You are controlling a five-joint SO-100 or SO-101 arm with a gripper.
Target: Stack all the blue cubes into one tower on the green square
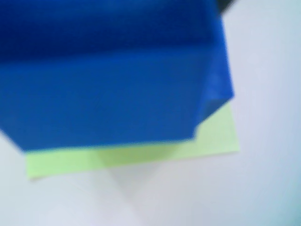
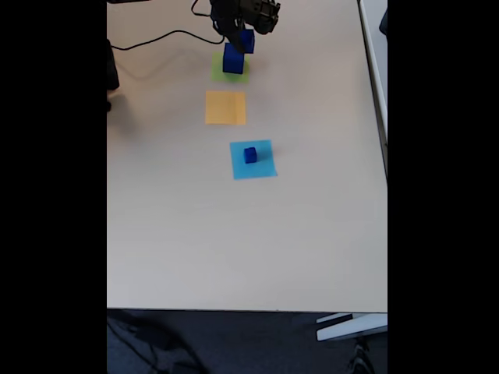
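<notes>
Blue cube (image 2: 246, 40) upright in the gripper's (image 2: 243, 45) grasp, just above another cube (image 2: 232, 59) on the green square (image 2: 242, 75).

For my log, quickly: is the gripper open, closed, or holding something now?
Gripper: seems closed on a blue cube, above the larger cube on the green square.

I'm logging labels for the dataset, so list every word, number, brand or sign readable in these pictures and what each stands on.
None can be read.
The blue cubes show plain faces in the fixed view; the wrist view's close cube face is blurred and bare.
The green square, orange square and light blue square carry no print.
The table is unmarked.
</notes>
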